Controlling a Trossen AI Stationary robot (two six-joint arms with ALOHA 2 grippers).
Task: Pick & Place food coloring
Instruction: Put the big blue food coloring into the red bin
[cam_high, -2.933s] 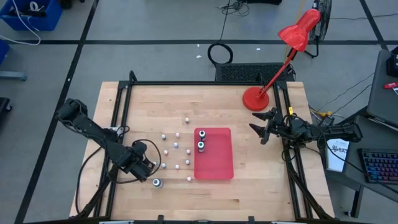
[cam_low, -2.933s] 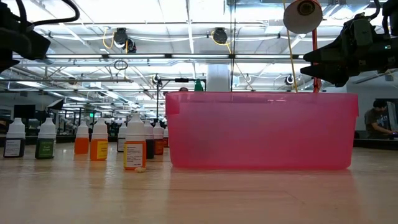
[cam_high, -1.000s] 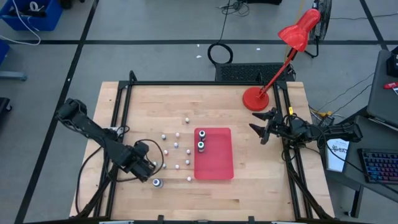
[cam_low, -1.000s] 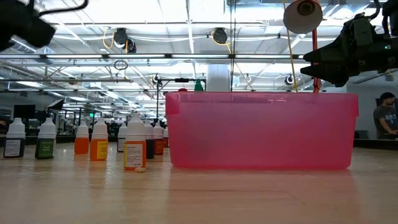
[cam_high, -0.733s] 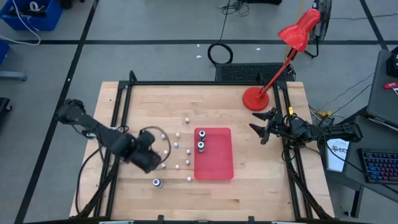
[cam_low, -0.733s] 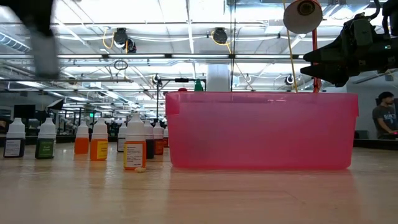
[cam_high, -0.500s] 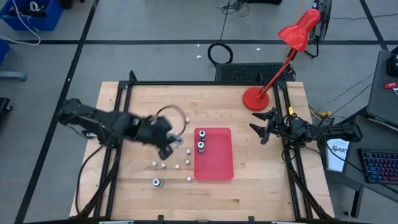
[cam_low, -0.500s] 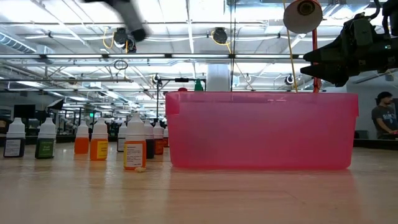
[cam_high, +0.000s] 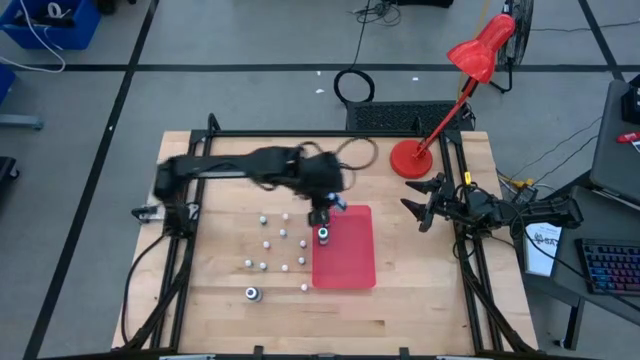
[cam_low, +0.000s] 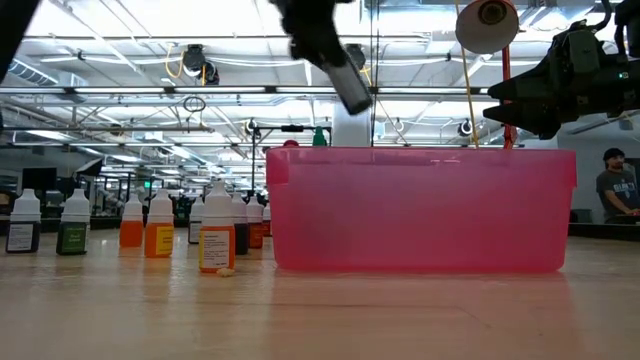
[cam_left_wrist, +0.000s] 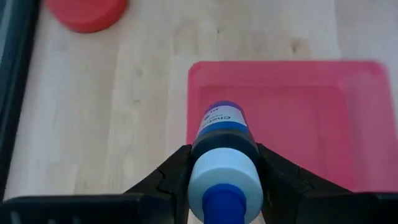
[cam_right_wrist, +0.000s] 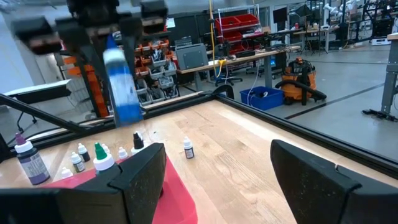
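Hanging over the red tray's (cam_high: 356, 262) far-left corner, the left tool (cam_high: 321, 212) is clamped on a blue food coloring bottle (cam_left_wrist: 222, 144), bin directly below; right tool (cam_high: 422, 205) waits spread apart

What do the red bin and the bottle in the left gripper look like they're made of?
The pink-red rectangular bin looks like translucent plastic: light glows through its walls in the low view. The blue-liquid dropper bottle held by the left gripper appears to be clear plastic with a printed label, a white collar and a blue tip; glass cannot be ruled out.
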